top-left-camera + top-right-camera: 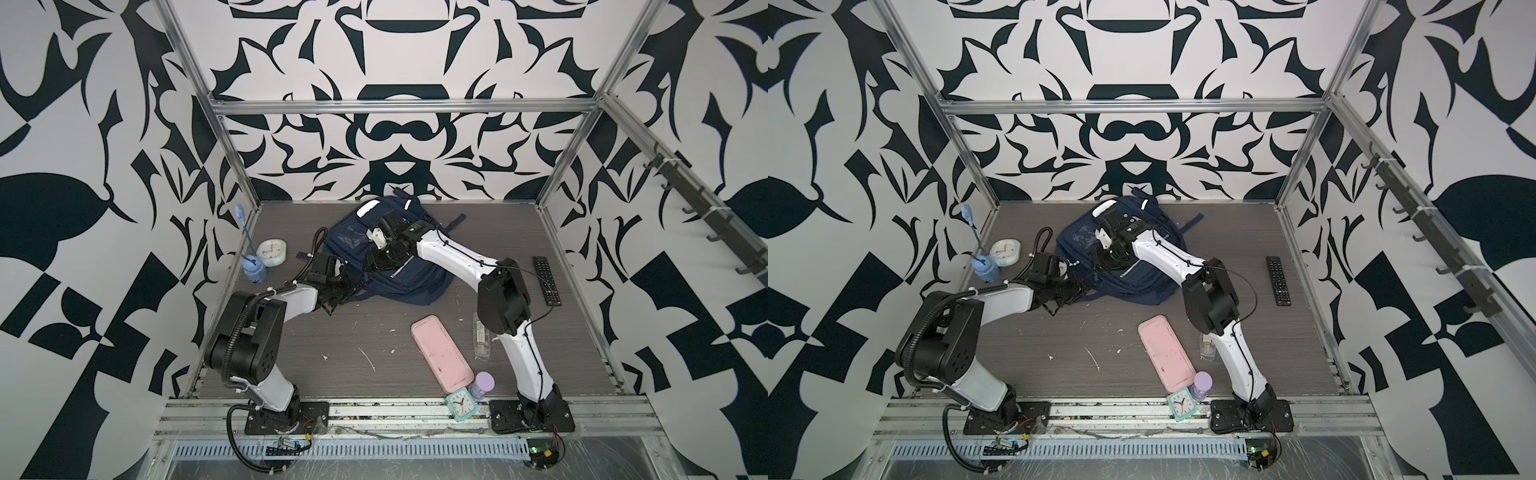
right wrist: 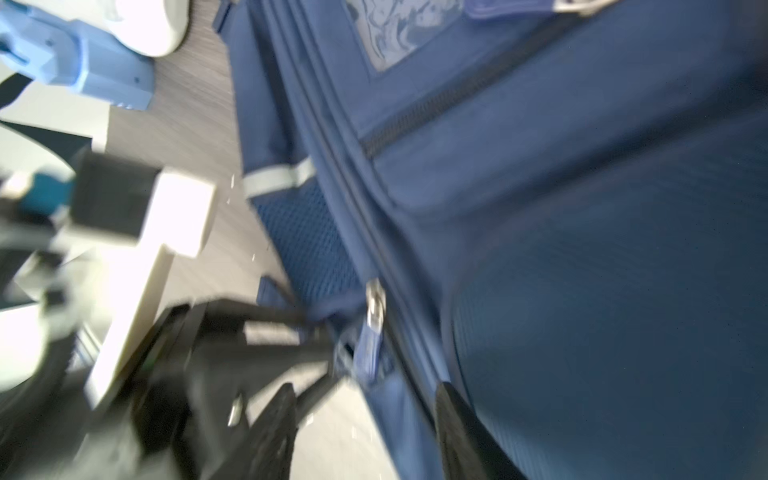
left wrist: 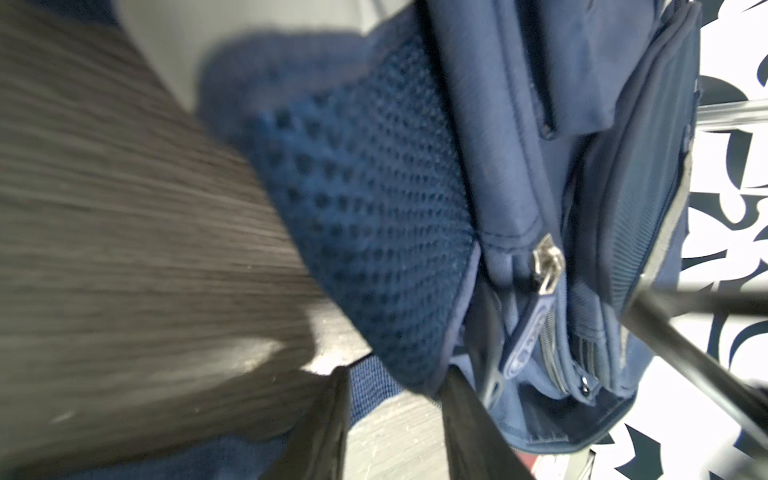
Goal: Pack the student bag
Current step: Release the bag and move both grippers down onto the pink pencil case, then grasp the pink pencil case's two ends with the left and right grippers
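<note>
The student bag [image 1: 419,278] [image 1: 1142,286], a navy backpack, lies flat at the back middle of the table in both top views. My left gripper [image 1: 352,289] [image 3: 395,399] sits low at the bag's near-left corner. It is open, with bare table and a blue webbing strap [image 3: 370,382] showing between its fingers. A silver zipper slider with a blue pull [image 3: 544,266] hangs just beyond. My right gripper [image 1: 382,262] [image 2: 370,411] reaches over the bag from the right. It is open, its fingers straddling the bag's edge seam below the same kind of zipper pull [image 2: 374,307].
A pink case [image 1: 440,357], a clear packet [image 1: 482,340], a purple-capped bottle [image 1: 482,384] and a teal alarm clock [image 1: 460,408] lie near the front right. A black remote [image 1: 546,280] is at the right. A round white clock [image 1: 270,252] and a blue gadget [image 1: 254,270] stand at the left wall.
</note>
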